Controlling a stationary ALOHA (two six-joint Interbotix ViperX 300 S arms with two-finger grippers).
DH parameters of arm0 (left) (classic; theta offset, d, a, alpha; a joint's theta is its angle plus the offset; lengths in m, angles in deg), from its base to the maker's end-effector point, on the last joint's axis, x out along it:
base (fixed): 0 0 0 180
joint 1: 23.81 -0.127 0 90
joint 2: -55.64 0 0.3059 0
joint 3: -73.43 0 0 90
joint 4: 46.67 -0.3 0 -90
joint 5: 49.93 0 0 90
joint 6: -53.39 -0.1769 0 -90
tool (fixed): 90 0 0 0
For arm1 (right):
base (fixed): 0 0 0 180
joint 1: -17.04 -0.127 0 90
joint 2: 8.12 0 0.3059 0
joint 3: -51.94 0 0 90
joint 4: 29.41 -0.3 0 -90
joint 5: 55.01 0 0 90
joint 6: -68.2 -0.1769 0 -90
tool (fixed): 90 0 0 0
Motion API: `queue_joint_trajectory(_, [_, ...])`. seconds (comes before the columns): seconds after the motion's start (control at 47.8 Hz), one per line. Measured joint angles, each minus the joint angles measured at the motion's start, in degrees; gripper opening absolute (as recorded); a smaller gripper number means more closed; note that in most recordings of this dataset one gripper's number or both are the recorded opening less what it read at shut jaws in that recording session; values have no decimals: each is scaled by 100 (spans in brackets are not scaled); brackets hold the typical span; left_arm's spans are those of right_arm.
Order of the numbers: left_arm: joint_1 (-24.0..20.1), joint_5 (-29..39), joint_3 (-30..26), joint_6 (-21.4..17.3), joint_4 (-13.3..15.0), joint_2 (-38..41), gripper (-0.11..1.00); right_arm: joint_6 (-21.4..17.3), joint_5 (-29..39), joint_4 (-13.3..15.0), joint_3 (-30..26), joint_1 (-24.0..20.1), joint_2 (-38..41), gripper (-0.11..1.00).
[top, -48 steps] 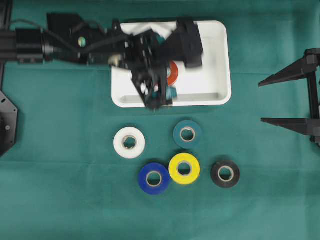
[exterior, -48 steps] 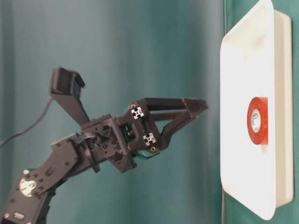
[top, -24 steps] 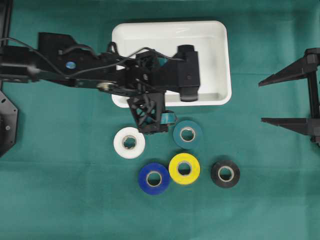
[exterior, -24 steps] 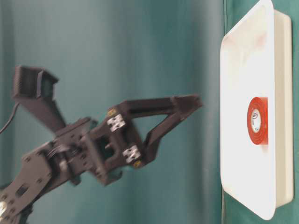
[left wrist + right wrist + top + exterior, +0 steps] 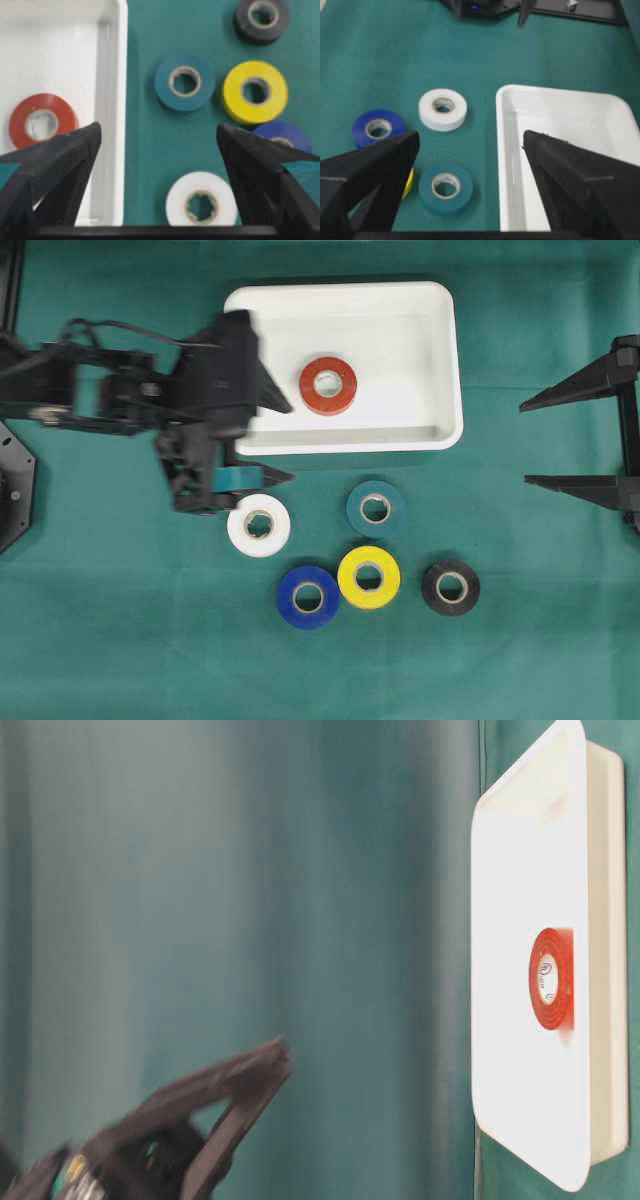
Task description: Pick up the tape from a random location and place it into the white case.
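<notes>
A red tape roll (image 5: 328, 385) lies flat inside the white case (image 5: 440, 430). The left gripper (image 5: 278, 438) hangs beside the case's left end, jaws apart and empty; the right gripper (image 5: 522, 444) likewise gapes wide

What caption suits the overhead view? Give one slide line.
Red tape lies in the white case; open, empty left gripper hangs beside it; five rolls wait on the cloth.
</notes>
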Motion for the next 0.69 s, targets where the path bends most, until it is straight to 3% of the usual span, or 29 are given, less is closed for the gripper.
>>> queue_joint_trajectory(0.461, [9,-976,1723,-18,0,-2285,96,9,9,0,-9,0,-9,92])
queue_joint_trajectory(0.691, [9,-1187,2417,-18,0,-2962,96,9,9,0,-9,9,0,92])
